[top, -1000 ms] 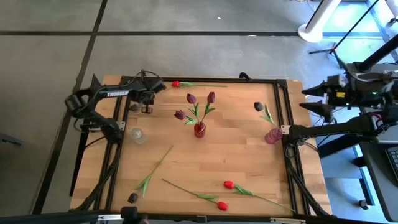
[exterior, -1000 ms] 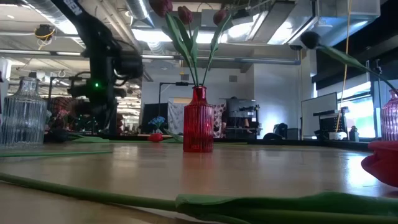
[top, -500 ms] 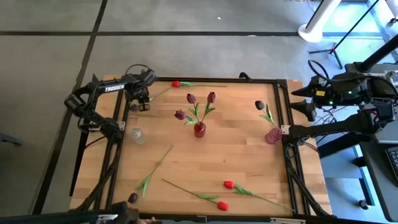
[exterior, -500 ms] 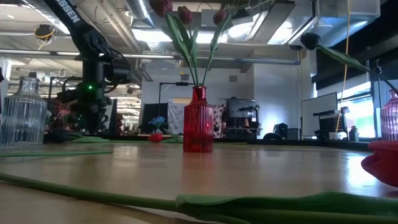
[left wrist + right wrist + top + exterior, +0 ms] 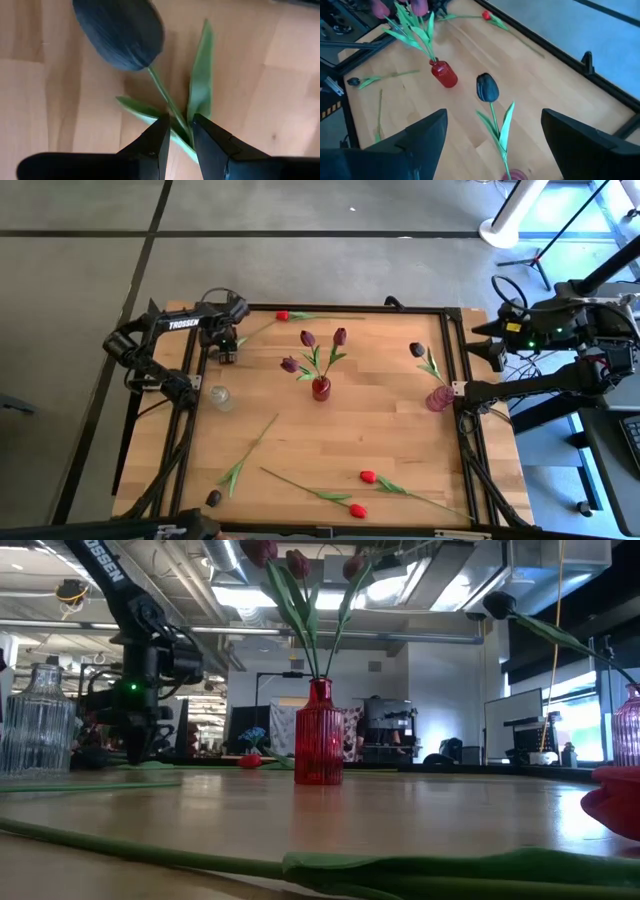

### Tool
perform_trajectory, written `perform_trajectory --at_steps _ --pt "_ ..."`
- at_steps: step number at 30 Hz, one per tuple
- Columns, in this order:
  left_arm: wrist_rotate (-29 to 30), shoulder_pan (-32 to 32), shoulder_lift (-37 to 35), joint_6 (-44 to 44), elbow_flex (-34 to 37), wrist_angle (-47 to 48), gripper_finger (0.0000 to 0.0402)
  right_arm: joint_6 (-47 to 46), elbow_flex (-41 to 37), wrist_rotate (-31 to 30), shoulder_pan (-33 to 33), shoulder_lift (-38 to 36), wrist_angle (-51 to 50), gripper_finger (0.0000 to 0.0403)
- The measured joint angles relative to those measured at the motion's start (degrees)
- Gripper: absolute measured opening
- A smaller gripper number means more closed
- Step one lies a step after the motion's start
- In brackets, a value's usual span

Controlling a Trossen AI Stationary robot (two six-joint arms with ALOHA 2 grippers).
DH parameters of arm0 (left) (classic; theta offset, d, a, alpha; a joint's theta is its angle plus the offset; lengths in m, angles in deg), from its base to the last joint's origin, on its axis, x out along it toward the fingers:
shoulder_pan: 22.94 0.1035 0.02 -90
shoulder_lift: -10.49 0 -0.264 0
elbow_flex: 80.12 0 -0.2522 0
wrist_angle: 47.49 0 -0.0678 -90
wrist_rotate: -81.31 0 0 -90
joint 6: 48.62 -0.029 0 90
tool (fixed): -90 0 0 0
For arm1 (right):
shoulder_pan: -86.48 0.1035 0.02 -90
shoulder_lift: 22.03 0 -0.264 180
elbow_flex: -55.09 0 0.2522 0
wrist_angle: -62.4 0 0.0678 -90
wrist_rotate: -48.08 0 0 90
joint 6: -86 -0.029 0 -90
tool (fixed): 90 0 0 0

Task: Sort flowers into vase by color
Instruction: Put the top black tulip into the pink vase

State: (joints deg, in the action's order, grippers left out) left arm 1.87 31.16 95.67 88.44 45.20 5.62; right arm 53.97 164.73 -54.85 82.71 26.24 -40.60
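the left gripper [image 5: 177,131] is low over the table's far left corner, its narrow-set fingers astride the green stem of a near-black tulip [image 5: 120,31] that lies on the wood. three maroon tulips [image 5: 318,345] stand in the red vase [image 5: 321,388] mid-table. the right gripper [image 5: 492,142] hangs spread wide and empty off the table's right edge, above another dark tulip [image 5: 487,88] in a pink vase [image 5: 437,399].

Left pincer [image 5: 178,131] nearly closed, low; right pincer [image 5: 492,145] wide open.
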Motion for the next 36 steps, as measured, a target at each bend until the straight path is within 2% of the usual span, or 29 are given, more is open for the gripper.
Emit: perform_trajectory --at_steps 6,11,16,20,22,25,27,29,31,36 --pt "0.33 2.05 -0.17 2.17 2.03 -0.72 0.008 -5.22 0.0 0.44 0.0 -0.02 -0.87 0.0322" --pt "1.37 1.92 -0.22 2.05 2.51 -0.84 0.0075 -5.78 0.0 0.46 0.0 0.0 -0.84 0.0322" --pt "1.8 1.91 -0.17 -1.23 2.62 -0.06 0.0012 -4.51 0.0 2.33 0.0 0.0 -0.8 0.0322" --pt "3.63 1.56 -0.65 -4.52 2.68 -2.06 0.0004 -0.26 0.02 5.24 0.0 -0.02 -0.79 0.0322" --pt "7.14 -0.18 -2.22 -7.98 2.46 -5.04 0.0003 2.88 0.02 6.69 0.0 0.0 -0.78 0.0321" --pt "10.79 -4.21 -6.28 -8.65 0.57 -6.03 0.0002 8.64 0.03 8.22 0.0 0.23 -0.3 0.0321" --pt "15.54 -7.29 -9.47 -10.81 -0.64 -6.24 0.0002 12.77 0.07 7.99 0.01 0.62 0.47 0.0321" --pt "21.28 -10.44 -13.23 -14.65 -2.3 -8.27 0.0002 16.47 0.04 6.57 0.02 0.8 2.06 0.0321" --pt "26.48 -13.85 -17.24 -22.06 -4.02 -10.34 0.0001 19.21 0.04 5.08 0.01 1.11 4.16 0.0321" --pt "36.3 -22.02 -24.61 -49.54 -10.24 -25.04 0.0001 23.07 0.07 4.42 0.0 1.88 8.89 0.0321"
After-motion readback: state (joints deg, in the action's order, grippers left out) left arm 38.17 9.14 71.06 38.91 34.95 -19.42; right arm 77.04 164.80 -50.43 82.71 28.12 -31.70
